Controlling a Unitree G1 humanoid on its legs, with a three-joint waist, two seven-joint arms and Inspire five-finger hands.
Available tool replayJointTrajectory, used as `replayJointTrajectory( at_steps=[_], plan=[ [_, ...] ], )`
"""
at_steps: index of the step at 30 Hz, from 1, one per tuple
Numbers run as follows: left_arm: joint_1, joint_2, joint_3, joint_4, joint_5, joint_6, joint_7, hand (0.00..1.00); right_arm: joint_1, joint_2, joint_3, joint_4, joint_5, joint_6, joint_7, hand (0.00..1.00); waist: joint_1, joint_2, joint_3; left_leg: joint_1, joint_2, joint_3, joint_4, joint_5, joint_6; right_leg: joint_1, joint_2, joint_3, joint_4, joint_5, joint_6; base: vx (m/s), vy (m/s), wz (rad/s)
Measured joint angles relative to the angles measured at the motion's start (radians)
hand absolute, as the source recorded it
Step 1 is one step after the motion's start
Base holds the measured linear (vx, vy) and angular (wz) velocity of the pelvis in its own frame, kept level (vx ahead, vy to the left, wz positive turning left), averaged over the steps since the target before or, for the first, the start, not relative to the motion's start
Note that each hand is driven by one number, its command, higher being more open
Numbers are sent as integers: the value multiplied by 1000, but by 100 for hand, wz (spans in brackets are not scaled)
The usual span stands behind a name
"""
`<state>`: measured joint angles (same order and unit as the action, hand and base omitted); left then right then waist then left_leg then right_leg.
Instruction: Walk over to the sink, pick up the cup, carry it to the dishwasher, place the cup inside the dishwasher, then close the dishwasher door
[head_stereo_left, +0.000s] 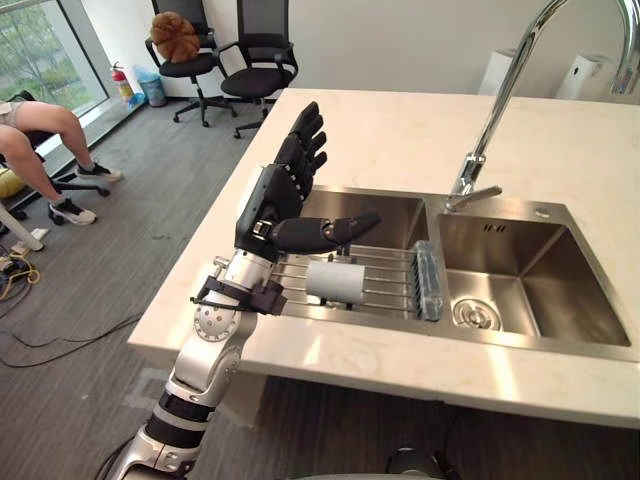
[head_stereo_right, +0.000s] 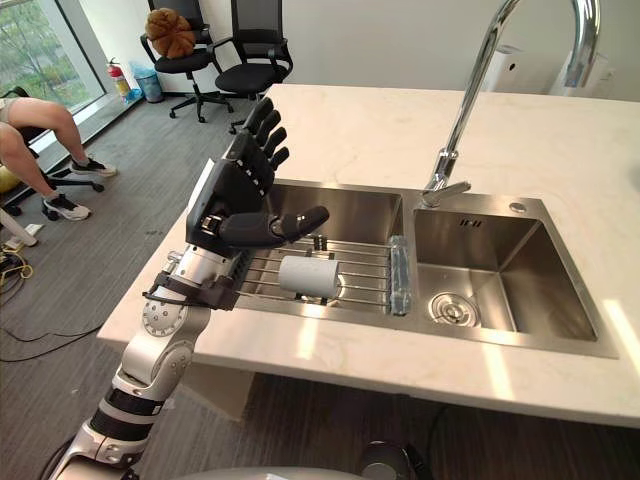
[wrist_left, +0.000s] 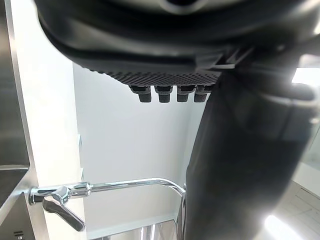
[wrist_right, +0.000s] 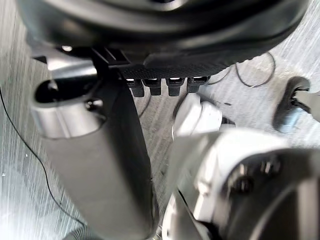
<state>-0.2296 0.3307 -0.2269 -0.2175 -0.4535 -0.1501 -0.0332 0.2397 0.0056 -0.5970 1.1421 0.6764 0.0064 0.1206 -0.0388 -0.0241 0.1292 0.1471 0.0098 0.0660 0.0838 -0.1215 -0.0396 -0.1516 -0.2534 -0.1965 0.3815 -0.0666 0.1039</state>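
Cup is lying sideways on the sink's rack, long axis along the bars; left robot hand is hovering above, released.

The faucet is running out past the top edge at its arch. The left edge is cutting off the seated person, leaving the legs. The left hand is covering the near-left end of the rack in the sink.
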Motion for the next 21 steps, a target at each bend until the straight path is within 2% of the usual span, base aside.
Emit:
replayJointTrajectory(
  at_steps=[1,2,5,9,13,16,21],
  plan=[
    [11,-32,0,0,-8,3,-2,100,-2,-5,-27,-6,-4,2,0,100,0,25,-8,-25,33,2,26,-20,-16,7,30,-18,-33,-2,-7,238,-248,1],
    [13,-53,-1,0,-20,6,-11,100,-12,-7,-43,-5,-5,1,-1,100,-1,36,-10,-26,58,3,25,-24,-21,12,56,-27,-50,-2,-17,183,-166,2],
    [14,-76,-15,6,-20,15,-35,100,-20,-1,-65,-6,-5,-12,-11,100,-4,39,-10,-6,90,16,11,-31,-33,35,94,-32,-79,-5,-27,149,-131,-11],
    [21,-82,-44,14,-12,30,-43,100,-21,-4,-23,-9,-1,-34,-37,100,-5,42,-11,-1,90,30,-4,-33,-35,54,107,-31,-140,22,-22,68,5,-7],
    [92,-48,-44,35,27,33,-27,100,-21,2,63,-15,1,-28,-75,100,-9,48,-10,0,89,56,-10,-37,-26,116,126,-20,-309,121,-13,21,64,-16],
    [141,-24,-42,37,62,33,-12,100,-16,-9,109,-20,1,-29,-96,100,-10,53,-9,-7,78,59,-10,-37,-21,144,123,-20,-388,166,-6,-5,59,-4],
    [215,2,9,38,124,32,14,100,-7,-44,177,-33,-4,-34,-121,100,-9,89,-10,-9,74,49,-10,-36,-19,186,128,-35,-466,205,-7,-7,0,6]
  ],
)
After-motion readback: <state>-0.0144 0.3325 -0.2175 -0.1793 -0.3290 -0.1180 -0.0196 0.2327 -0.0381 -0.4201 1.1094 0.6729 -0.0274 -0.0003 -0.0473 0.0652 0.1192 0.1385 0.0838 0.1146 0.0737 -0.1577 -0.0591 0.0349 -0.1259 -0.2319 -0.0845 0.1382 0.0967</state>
